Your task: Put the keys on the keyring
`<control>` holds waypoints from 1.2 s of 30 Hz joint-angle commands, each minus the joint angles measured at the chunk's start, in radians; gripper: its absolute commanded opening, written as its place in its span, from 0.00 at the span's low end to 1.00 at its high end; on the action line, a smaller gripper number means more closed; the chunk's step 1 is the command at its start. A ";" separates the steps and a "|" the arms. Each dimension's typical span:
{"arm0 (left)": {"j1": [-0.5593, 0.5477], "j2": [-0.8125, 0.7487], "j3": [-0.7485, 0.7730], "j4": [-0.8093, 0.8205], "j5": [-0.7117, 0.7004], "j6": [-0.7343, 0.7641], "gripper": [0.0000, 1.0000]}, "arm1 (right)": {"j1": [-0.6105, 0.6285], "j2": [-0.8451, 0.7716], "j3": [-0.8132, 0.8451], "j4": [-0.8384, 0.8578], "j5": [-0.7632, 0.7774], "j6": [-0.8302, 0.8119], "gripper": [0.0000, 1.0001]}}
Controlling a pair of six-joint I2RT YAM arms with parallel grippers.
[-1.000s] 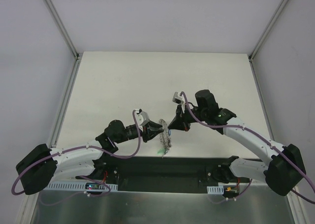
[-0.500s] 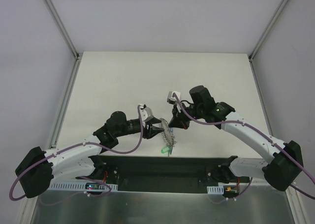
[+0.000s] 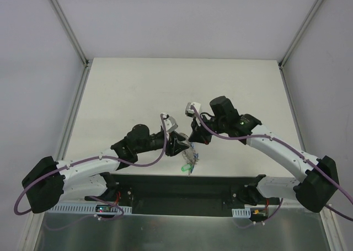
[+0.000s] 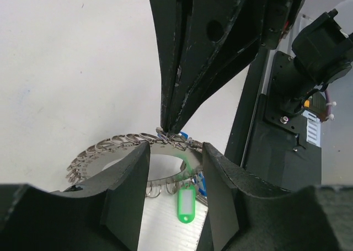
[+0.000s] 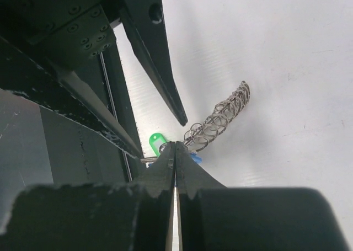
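Observation:
The keyring (image 3: 191, 153) is a flat silvery ring edged with many small split rings, held in the air near the table's front edge. My left gripper (image 3: 182, 147) is partly open around it; in the left wrist view the ring (image 4: 110, 146) spans between my fingers (image 4: 129, 185). A green tag (image 4: 186, 202) hangs under the ring, also showing from above (image 3: 185, 167). My right gripper (image 3: 194, 140) is shut at the ring's rim, its tips (image 5: 175, 144) on a blue key (image 5: 194, 158). The ring (image 5: 223, 116) shows edge-on there, beside the green tag (image 5: 156, 142).
The white table (image 3: 165, 85) stretches away behind both arms, with enclosure walls on three sides. The black base rail (image 3: 182, 187) lies just below the held ring. The right arm's base and cables (image 4: 298, 85) sit close on the right.
My left arm has moved its partly open gripper to the right, toward the right gripper. The right gripper has hardly shifted at the ring's rim. The green tag has swung along.

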 commanded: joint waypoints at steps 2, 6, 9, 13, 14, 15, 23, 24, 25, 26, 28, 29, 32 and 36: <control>-0.037 0.045 0.013 0.075 -0.104 -0.096 0.40 | 0.011 0.006 0.041 0.032 0.014 0.022 0.01; -0.049 0.074 0.027 0.080 -0.152 -0.125 0.36 | 0.016 0.001 0.041 0.032 0.019 0.027 0.01; -0.057 0.091 0.035 0.081 -0.164 -0.141 0.33 | 0.019 0.000 0.042 0.032 0.022 0.030 0.01; -0.062 0.109 0.036 0.106 -0.176 -0.156 0.29 | 0.019 0.003 0.045 0.031 0.023 0.031 0.01; -0.062 0.118 0.038 0.108 -0.175 -0.157 0.27 | 0.019 0.003 0.045 0.031 0.023 0.031 0.01; -0.063 0.123 0.041 0.109 -0.172 -0.159 0.26 | 0.021 0.003 0.045 0.029 0.023 0.031 0.01; -0.068 0.119 0.036 0.120 -0.187 -0.159 0.03 | 0.028 -0.002 0.044 0.017 0.038 0.031 0.01; -0.066 0.115 0.035 0.123 -0.185 -0.156 0.00 | 0.031 -0.003 0.044 0.017 0.043 0.031 0.01; -0.068 0.111 0.035 0.124 -0.184 -0.148 0.00 | 0.033 -0.003 0.044 0.011 0.054 0.031 0.01; -0.066 0.108 0.033 0.124 -0.184 -0.144 0.00 | 0.036 -0.008 0.041 0.009 0.058 0.031 0.01; -0.066 0.096 0.032 0.127 -0.184 -0.130 0.00 | 0.034 -0.014 0.038 0.005 0.087 0.033 0.01; -0.066 0.092 0.029 0.126 -0.182 -0.125 0.00 | 0.036 -0.022 0.032 0.003 0.100 0.033 0.01; -0.066 0.073 0.019 0.121 -0.188 -0.115 0.00 | 0.034 -0.046 0.024 -0.005 0.164 0.039 0.01; -0.066 0.045 0.009 0.092 -0.202 -0.101 0.00 | 0.031 -0.081 0.004 -0.006 0.251 0.057 0.01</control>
